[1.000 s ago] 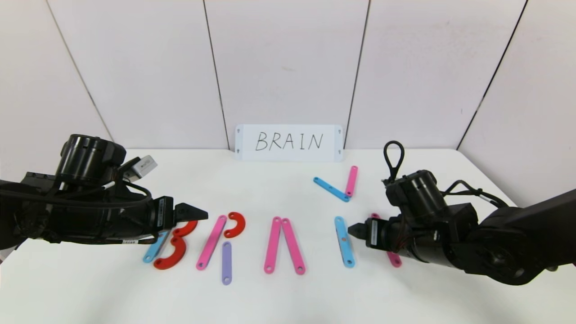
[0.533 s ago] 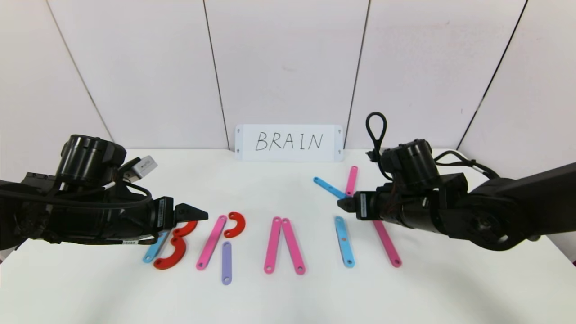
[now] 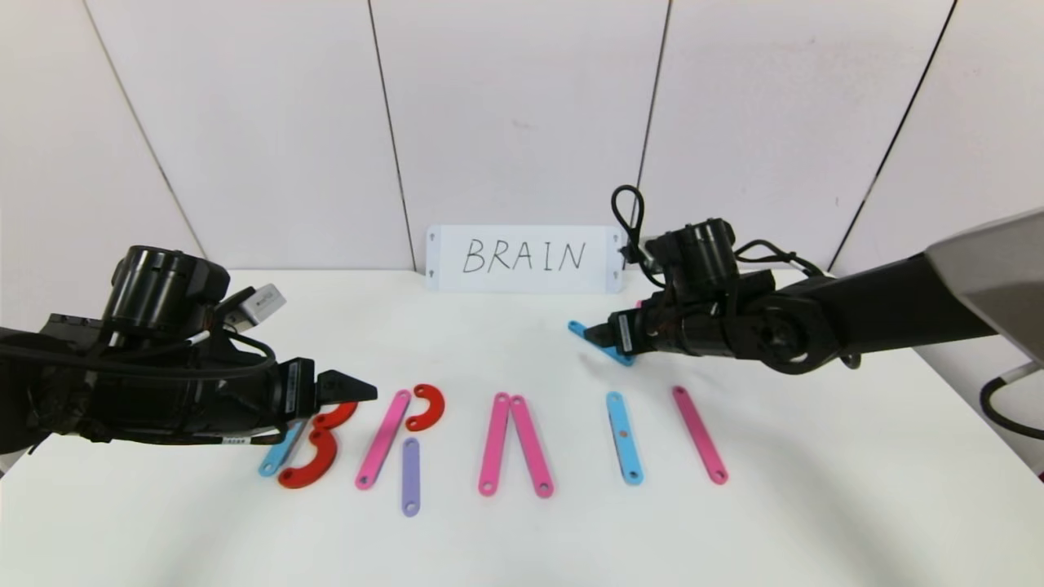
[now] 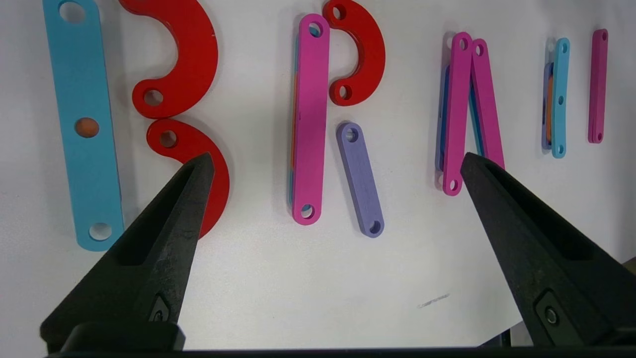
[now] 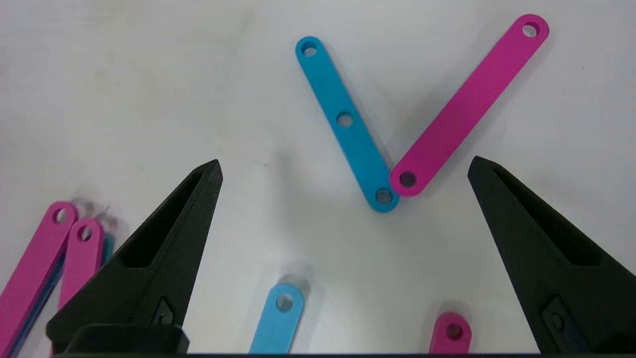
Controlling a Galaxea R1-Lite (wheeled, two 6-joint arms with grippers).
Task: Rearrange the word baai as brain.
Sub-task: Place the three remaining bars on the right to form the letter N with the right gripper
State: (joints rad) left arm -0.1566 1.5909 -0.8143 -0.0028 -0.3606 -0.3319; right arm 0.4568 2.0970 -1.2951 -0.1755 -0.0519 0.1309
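Flat plastic pieces lie in a row near the table's front. A blue bar (image 3: 276, 456) with two red arcs (image 3: 314, 461) makes a B. Beside it stand a pink bar (image 3: 383, 439), a red arc (image 3: 428, 406) and a purple bar (image 3: 410, 475). Two pink bars (image 3: 512, 444) lean together, then come a blue bar (image 3: 624, 437) and a pink bar (image 3: 699, 434). My left gripper (image 3: 359, 386) hovers open over the B's arcs (image 4: 191, 59). My right gripper (image 3: 599, 333) hangs open above a loose blue bar (image 5: 346, 122) and pink bar (image 5: 469, 102) that meet in a V farther back.
A white card (image 3: 524, 258) lettered BRAIN leans on the back wall. White wall panels close the table's far side. The right arm (image 3: 816, 318) reaches in from the right edge across the back right of the table.
My right gripper has moved from the front row's right end back and up over the V of blue and pink bars, uncovering the front pink bar. The left arm has not moved.
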